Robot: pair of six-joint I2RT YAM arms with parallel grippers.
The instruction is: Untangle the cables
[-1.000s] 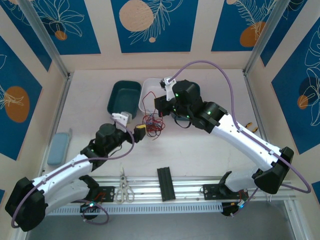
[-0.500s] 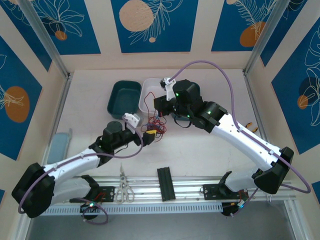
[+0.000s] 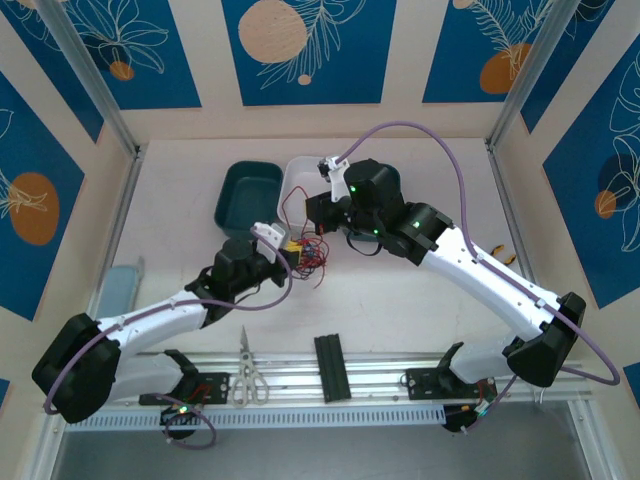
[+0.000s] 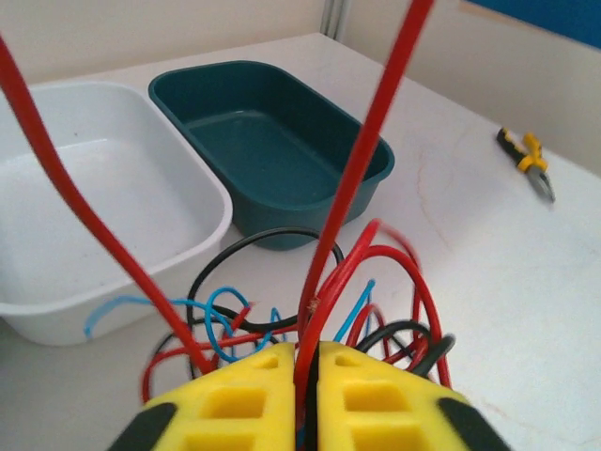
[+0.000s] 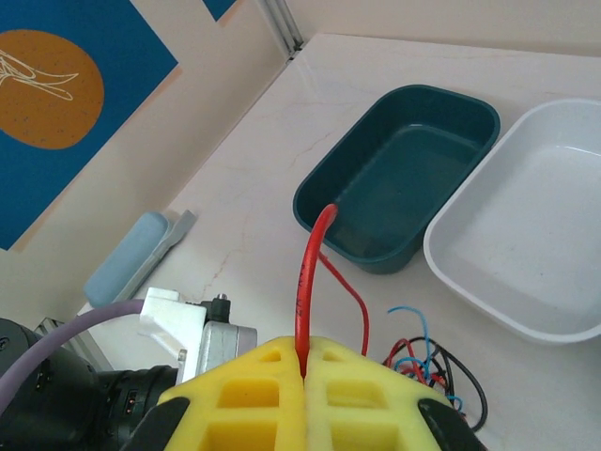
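Closure first: you are clamping the left tool [image 4: 306,362] on a red strand [image 4: 366,160]; the right tool [image 5: 304,366] is likewise pinching a red strand. Outward, the cables [image 3: 308,250] are lying bunched on the counter [image 4: 488,263] just beyond the left tool, which is sitting nearer. That strand is rising steeply, apparently toward the right tool.

— What finishes do we see?
— We see cables [image 4: 364,160] sheathed in smooth, glossy plastic, and a teal tray [image 4: 246,68] and a white tray [image 4: 103,188] of moulded plastic with a soft sheen.
— And the table [image 4: 488,272]?
— Matt, pale, faintly veined. The scissors [image 3: 247,376] look like bare metal.
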